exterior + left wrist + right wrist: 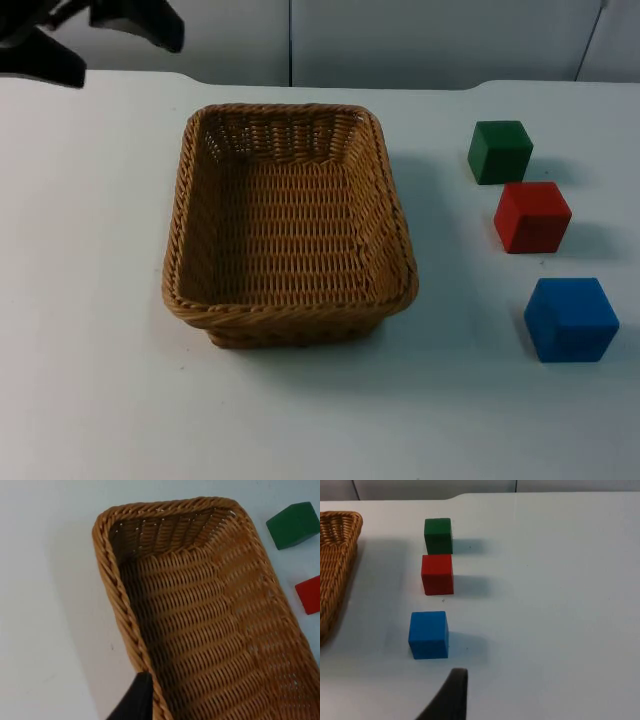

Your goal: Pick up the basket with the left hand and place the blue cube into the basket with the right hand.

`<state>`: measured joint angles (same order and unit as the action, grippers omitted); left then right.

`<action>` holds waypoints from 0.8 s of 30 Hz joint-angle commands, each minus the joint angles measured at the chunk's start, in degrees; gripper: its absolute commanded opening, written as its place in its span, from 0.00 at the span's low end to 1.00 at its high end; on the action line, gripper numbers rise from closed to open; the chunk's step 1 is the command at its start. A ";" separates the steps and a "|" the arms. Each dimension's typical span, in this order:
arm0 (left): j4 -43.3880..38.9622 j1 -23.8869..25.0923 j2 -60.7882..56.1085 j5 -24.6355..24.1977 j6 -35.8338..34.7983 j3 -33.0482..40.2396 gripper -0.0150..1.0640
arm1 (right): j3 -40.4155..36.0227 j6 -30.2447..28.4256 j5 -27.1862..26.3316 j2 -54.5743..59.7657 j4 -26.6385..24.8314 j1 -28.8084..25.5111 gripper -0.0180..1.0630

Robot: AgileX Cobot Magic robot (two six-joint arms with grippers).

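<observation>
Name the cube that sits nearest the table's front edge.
The blue cube; the red cube and green cube line up behind it, toward the wall.

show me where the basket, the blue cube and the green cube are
basket [196, 190]: top view, on its left rim.
blue cube [570, 303]: top view, on its top face.
green cube [499, 137]: top view, on its top face.

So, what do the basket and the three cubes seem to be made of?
The basket looks like woven wicker or rattan: tan strands interlaced, with a braided rim; it could also be plastic imitation. The blue cube, red cube and green cube look like painted wood or solid plastic: flat, matte, evenly coloured faces with crisp edges. Which one, I cannot tell.
</observation>
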<state>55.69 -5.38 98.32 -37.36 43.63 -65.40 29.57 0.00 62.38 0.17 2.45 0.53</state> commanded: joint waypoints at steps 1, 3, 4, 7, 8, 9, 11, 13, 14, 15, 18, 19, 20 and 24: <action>-0.35 -1.47 2.62 1.17 -1.62 -2.31 0.89 | -0.47 0.00 -0.61 -0.17 0.27 -0.53 0.98; -3.90 -2.81 6.28 1.79 -5.80 -4.76 0.89 | -0.47 0.00 -0.61 -0.17 0.27 -0.53 0.98; -3.90 -2.81 6.28 1.79 -5.80 -4.76 0.89 | -0.47 0.00 -0.61 -0.17 0.27 -0.53 0.98; -8.96 -3.70 10.71 2.50 -11.37 -7.27 0.89 | -0.47 0.00 -0.61 -0.17 0.27 -0.53 0.98; -10.29 -3.81 11.84 2.50 -13.08 -8.08 0.89 | -0.47 0.00 -0.61 -0.17 0.27 -0.53 0.98; -10.29 -3.81 11.84 2.50 -13.08 -8.08 0.89 | -0.47 0.00 -0.61 -0.17 0.27 -0.53 0.98; -10.68 -4.06 14.38 2.70 -14.25 -9.24 0.89 | -0.47 0.00 -0.61 -0.17 0.27 -0.53 0.98; -10.56 -4.66 16.47 2.83 -14.25 -10.05 0.89 | -0.47 0.00 -0.61 -0.17 0.27 -0.53 0.98; -10.56 -4.66 16.47 2.83 -14.25 -10.05 0.89 | -0.47 0.00 -0.61 -0.17 0.27 -0.53 0.98; -10.56 -5.09 17.27 3.14 -14.25 -10.04 0.89 | -0.47 0.00 -0.61 -0.17 0.27 -0.53 0.98; -9.99 -5.94 19.40 3.56 -14.48 -10.17 0.89 | -0.47 0.00 -0.61 -0.17 0.27 -0.53 0.98; -9.99 -5.94 19.40 3.56 -14.48 -10.17 0.89 | -0.47 0.00 -0.61 -0.17 0.27 -0.53 0.98; -10.22 -6.52 20.27 3.56 -14.48 -10.46 0.89 | -0.47 0.00 -0.61 -0.17 0.27 -0.53 0.98; -10.24 -8.13 22.83 3.56 -14.96 -12.21 0.89 | -0.47 0.57 -0.61 -0.17 0.51 -0.53 0.98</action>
<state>45.16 -12.84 120.79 -34.04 29.01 -76.98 29.57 0.00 62.38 0.17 2.45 0.53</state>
